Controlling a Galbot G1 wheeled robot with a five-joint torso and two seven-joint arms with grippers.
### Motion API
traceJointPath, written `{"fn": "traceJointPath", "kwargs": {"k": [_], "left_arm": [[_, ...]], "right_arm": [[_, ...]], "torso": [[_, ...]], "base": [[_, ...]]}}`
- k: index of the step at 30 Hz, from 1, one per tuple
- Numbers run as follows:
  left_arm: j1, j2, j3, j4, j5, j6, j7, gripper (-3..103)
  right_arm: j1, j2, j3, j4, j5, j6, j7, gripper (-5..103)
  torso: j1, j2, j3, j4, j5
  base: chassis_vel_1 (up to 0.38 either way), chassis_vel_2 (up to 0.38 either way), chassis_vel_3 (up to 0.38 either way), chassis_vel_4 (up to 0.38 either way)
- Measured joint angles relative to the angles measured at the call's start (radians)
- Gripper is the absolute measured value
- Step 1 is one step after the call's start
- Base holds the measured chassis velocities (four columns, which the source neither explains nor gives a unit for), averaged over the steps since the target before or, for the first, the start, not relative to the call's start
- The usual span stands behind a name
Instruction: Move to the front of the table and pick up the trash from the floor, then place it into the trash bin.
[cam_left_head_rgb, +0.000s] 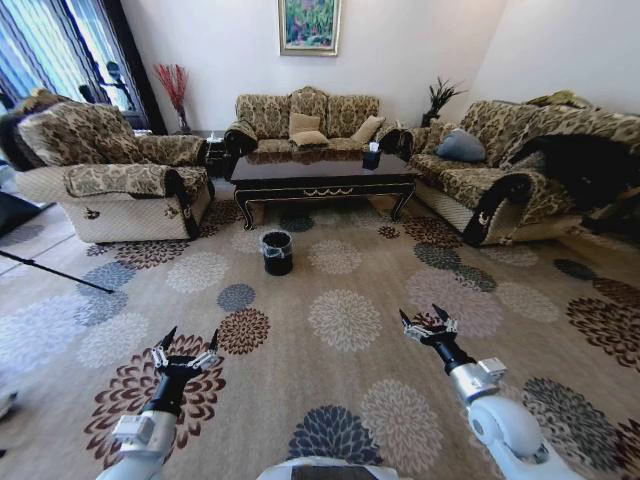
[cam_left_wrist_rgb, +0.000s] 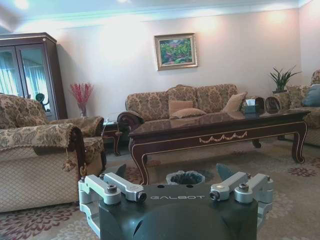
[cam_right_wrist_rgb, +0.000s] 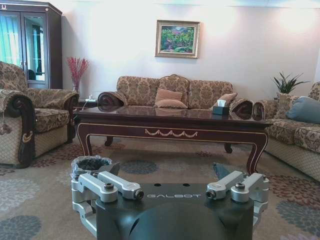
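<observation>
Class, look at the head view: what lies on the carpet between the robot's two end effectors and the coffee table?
The trash bin stands there, just before the table; otherwise bare floor, ahead of the left end effector and the right end effector.

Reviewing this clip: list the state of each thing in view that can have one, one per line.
left gripper: open, empty, held low over the floor
right gripper: open, empty, held low over the floor
trash bin: upright on the carpet in front of the table, lined with a bag, no lid
tissue box: upright on the table, tissue sticking out
cabinet: glass doors shut
</observation>
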Motion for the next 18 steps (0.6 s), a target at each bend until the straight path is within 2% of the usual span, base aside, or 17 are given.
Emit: {"fn": "traceJointPath", "kwargs": {"k": [18], "left_arm": [[0.0,0.0,0.0,0.0,0.0,0.0,0.0,100]], "right_arm": [[0.0,0.0,0.0,0.0,0.0,0.0,0.0,100]], "torso": [[0.03,0.077,0.047,0.0,0.0]], "base": [[0.0,0.0,0.0,0.0]]}}
